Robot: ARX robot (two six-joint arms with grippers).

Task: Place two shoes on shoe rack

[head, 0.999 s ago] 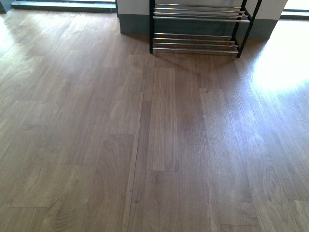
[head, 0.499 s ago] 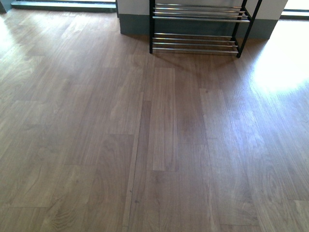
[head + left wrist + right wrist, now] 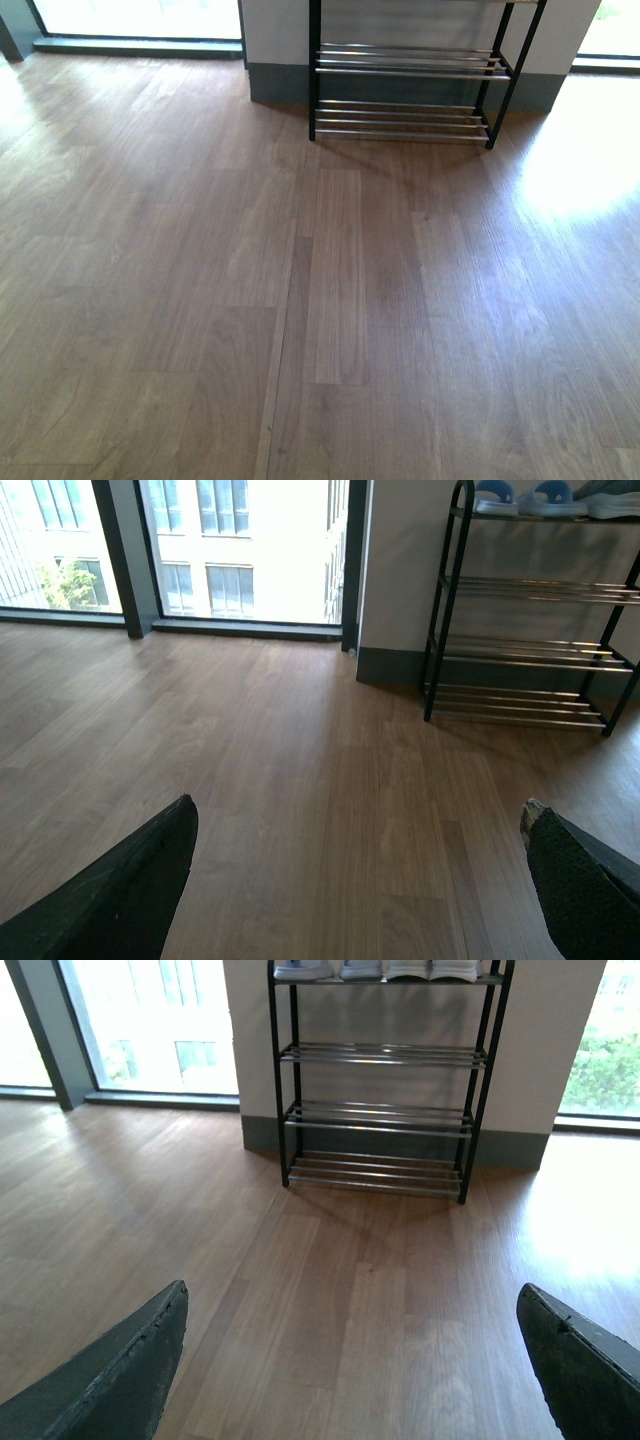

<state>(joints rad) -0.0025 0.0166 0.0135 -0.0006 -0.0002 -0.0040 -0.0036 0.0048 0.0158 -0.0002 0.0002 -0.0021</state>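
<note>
The shoe rack stands against the wall at the far end of the wooden floor; only its two lower tiers show in the front view. In the right wrist view the shoe rack is straight ahead, with several pale-soled shoes on its top tier, cut off by the picture edge. The left wrist view shows the shoe rack with shoes on top. I cannot tell which of them are the two shoes. My left gripper and right gripper are both open and empty, well short of the rack.
Bare wood floor stretches between me and the rack. Floor-to-ceiling windows flank the white wall, which has a grey skirting board. Bright sunlight falls on the floor at the right.
In the front view the rack has shifted down in the picture, so more of the wall and window behind it shows. Nothing was picked up or set down.
</note>
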